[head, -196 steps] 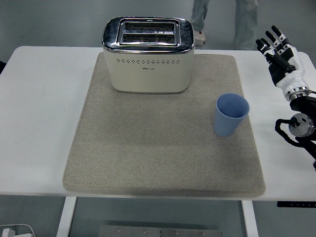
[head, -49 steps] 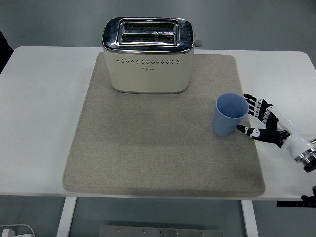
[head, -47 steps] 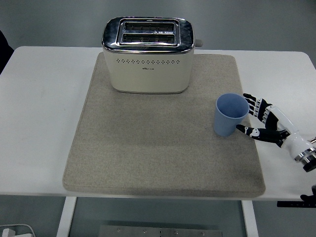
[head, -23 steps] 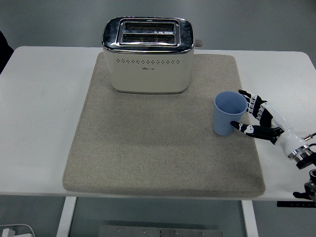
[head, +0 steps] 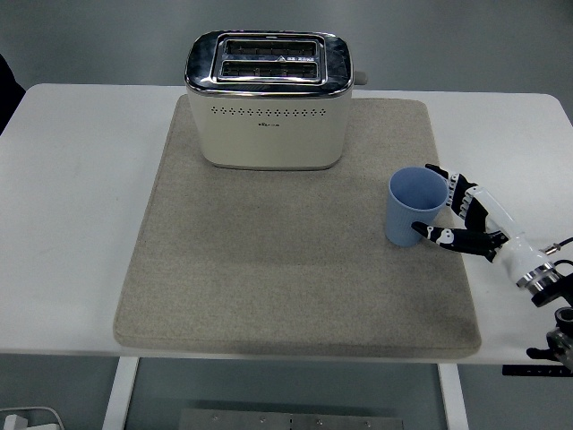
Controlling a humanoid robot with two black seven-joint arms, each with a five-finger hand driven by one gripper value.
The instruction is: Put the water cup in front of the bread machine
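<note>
The light blue water cup (head: 408, 204) stands upright on the right side of the beige mat (head: 295, 269), to the front right of the cream bread machine (head: 267, 100). My right hand (head: 428, 202) comes in from the right edge and wraps the cup's right side. Its thumb (head: 431, 235) lies against the cup's near lower wall, and its fingers (head: 448, 179) touch the far right of the rim. The left arm is out of view.
The bread machine stands at the back of the mat with both slots empty. The white table (head: 72, 224) runs beyond the mat on each side. A dark shape shows at the left edge (head: 7, 90).
My right hand dropped from raised at the right edge to the cup, then moved in round it. The cup shifted slightly left. The person at the top has gone.
</note>
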